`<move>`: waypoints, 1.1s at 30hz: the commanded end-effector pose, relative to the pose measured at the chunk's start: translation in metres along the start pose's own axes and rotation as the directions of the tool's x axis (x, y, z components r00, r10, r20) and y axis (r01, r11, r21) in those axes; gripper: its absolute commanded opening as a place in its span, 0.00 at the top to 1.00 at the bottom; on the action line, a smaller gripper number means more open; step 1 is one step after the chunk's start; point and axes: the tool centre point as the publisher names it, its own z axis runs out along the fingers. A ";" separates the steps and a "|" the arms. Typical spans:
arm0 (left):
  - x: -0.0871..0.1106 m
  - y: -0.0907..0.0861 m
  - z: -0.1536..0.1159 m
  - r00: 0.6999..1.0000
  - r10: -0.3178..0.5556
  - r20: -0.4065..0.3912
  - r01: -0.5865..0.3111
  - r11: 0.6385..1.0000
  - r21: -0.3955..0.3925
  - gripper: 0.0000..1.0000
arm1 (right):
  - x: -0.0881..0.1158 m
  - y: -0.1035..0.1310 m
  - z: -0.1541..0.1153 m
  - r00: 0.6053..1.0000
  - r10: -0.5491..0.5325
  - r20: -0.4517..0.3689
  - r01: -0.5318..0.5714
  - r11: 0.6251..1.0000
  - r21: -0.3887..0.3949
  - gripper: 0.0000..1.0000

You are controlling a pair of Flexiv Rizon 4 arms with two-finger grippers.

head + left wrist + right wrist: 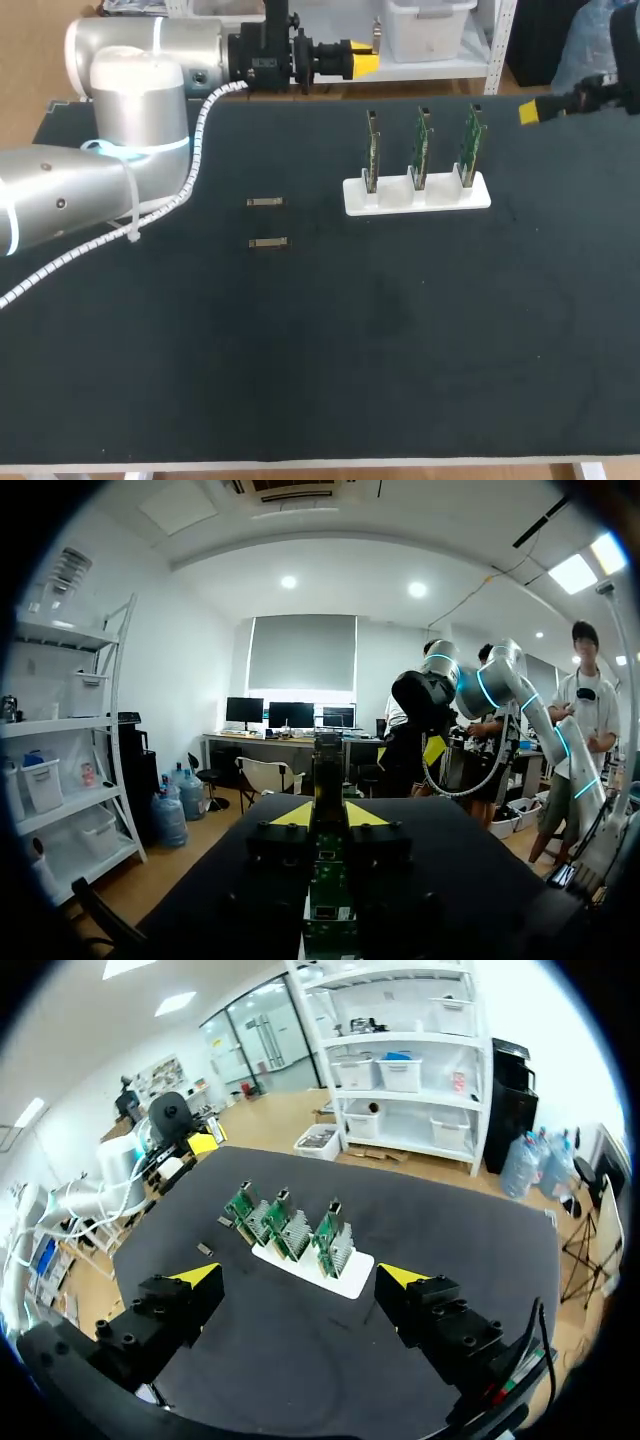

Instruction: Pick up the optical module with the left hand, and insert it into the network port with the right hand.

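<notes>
Lying flat on the black table (400, 350), two small optical modules are sitting well to the left of the white holder (445, 196), one (265, 202) about level with the holder and the other (268, 243) just nearer the robot than the first. They are lying apart from each other, and nothing is touching either of them. The holder is carrying three green network-port boards (421, 140), which are standing upright in a row along it, each in its own slot. The left gripper (365, 62) is hanging beyond the holder and a little to its left, over the table's far edge and well above the modules, and it is pointing sideways toward the right. Its yellow-tipped fingers are sitting drawn close together and are holding a green network-port board. The right gripper (300, 1276) is hovering off to the right of the holder, near the far edge and well apart from it. Its fingers are standing spread wide and are gripping nothing, and in its wrist view the holder is showing ahead of it, with both modules lying to the left of the holder.
</notes>
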 end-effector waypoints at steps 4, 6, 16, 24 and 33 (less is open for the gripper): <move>0.000 0.001 0.001 1.000 0.000 -0.001 0.000 1.000 -0.001 1.00 | -0.018 -0.013 0.003 0.988 -0.146 -0.044 0.094 0.812 -0.576 0.00; 0.000 0.001 0.001 1.000 0.000 -0.001 0.000 1.000 -0.001 1.00 | -0.025 -0.012 0.006 0.979 -0.199 -0.041 0.133 0.781 -0.610 0.00; 0.000 0.001 0.001 1.000 0.000 -0.001 0.000 1.000 -0.001 1.00 | -0.062 0.006 0.022 0.906 -0.421 0.044 0.320 0.613 -0.722 0.00; 0.000 0.001 0.001 1.000 0.000 -0.001 0.000 1.000 -0.001 1.00 | -0.075 0.013 0.042 0.902 -0.431 0.019 0.315 0.629 -0.711 0.00; 0.000 0.001 0.001 1.000 0.000 -0.001 0.000 1.000 -0.001 1.00 | -0.081 0.010 0.049 0.936 -0.351 -0.020 0.250 0.705 -0.663 0.00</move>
